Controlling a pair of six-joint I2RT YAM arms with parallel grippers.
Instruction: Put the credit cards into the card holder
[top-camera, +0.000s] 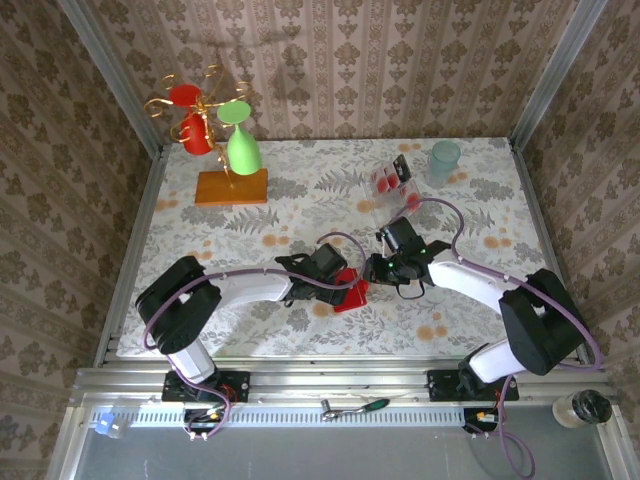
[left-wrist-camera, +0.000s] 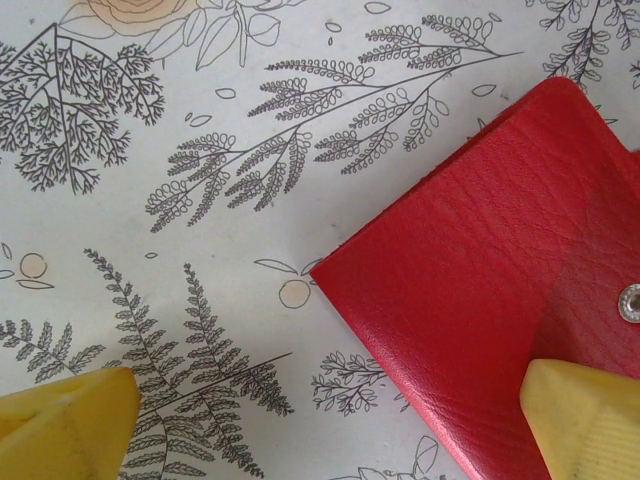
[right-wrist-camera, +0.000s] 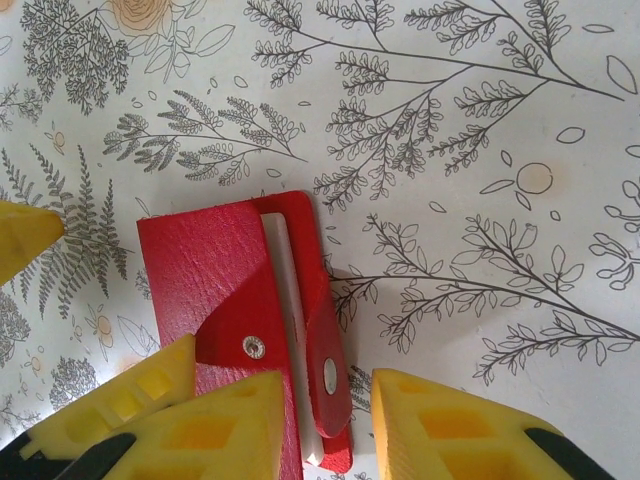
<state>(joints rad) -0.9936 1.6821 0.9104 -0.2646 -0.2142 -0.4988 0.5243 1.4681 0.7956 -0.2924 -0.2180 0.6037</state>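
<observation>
The red card holder (top-camera: 352, 292) lies flat on the flowered tablecloth between both grippers. In the right wrist view the card holder (right-wrist-camera: 215, 275) has its snap flap (right-wrist-camera: 327, 365) lifted off the cover, and a pale strip (right-wrist-camera: 290, 300) shows beneath. My right gripper (right-wrist-camera: 328, 400) stands partly open astride that flap, with neither finger pressing it. My left gripper (left-wrist-camera: 320, 430) is wide open low over the cloth, its right fingertip (left-wrist-camera: 580, 415) above the card holder (left-wrist-camera: 500, 290). The credit cards (top-camera: 385, 180) stand in a clear rack at the back.
The clear plastic rack (top-camera: 398, 190) stands behind the right gripper (top-camera: 382, 270), with a teal cup (top-camera: 445, 160) to its right. An orange block (top-camera: 232, 187) with a gold stand holding red and green glasses stands back left. Metal posts and wallpapered walls close in the table.
</observation>
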